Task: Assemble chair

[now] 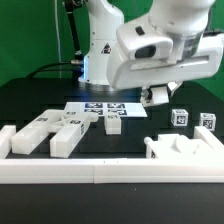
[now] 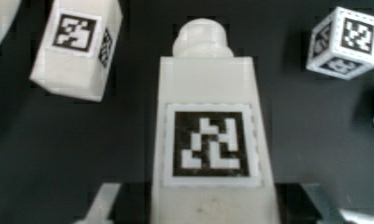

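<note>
1. The pincer (image 2: pixel 202 206) is clenching a white bar (image 2: pixel 205 100) of the chair, its fingers (image 2: pixel 107 205) pressing on either side of the bar's near end, the bar's tag facing the wrist camera
2. In the exterior view the pincer (image 1: pixel 158 96) is hanging above the black table (image 1: pixel 30 95), beside the marker board (image 1: pixel 100 108), toward that view's right
3. Blocky chair pieces (image 1: pixel 45 132) are lying in a row at the exterior view's left, two tagged cubes (image 1: pixel 181 118) are sitting at its right, and a larger notched piece (image 1: pixel 190 150) is resting near the border rail (image 1: pixel 90 172)
</note>
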`<state>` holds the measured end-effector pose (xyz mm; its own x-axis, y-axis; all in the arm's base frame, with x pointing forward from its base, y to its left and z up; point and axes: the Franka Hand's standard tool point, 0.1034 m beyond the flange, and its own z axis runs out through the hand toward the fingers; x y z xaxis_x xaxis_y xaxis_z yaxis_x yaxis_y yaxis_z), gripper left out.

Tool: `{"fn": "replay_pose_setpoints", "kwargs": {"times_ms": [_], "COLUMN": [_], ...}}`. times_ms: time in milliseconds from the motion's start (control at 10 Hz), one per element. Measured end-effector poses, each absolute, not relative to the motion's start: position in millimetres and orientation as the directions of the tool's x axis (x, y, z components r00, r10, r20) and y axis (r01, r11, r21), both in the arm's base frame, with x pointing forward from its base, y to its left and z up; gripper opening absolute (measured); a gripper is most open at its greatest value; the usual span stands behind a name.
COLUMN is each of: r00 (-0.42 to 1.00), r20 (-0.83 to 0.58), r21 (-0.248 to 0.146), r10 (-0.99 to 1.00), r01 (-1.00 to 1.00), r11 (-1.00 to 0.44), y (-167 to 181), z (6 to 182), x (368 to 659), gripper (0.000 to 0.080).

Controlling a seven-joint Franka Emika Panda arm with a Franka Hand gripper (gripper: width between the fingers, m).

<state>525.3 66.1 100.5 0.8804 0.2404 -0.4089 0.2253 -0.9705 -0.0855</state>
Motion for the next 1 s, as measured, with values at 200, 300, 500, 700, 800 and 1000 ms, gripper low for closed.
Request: {"fn": "replay_pose_setpoints", "kwargs": {"times_ms": [200,300,500,700,800,1000], "r00": [0.927,0.947,0.967,0.971,0.969,0.960], "r20": [-0.289,-0.214,-0.092,0.029,0.078,0.172], "r21": [-0.067,-0.055,-0.036,-0.017,-0.013,-0.011], "r10": [0.240,0.238,0.237,0.239,0.234,0.219], "r01": [0.230,0.232,0.234,0.239,0.236,0.224], "r11": [-0.971,-0.971,-0.972,-0.971,-0.972,-0.974], "y": [66,65,63,62,64,66], "z": [105.1,103.9,103.6,103.0,108.2,119.5], "x": [535,538,541,545,550,563], "gripper": [0.0291,0.0291,0.0291,0.0291,0.0291,0.0291]}}
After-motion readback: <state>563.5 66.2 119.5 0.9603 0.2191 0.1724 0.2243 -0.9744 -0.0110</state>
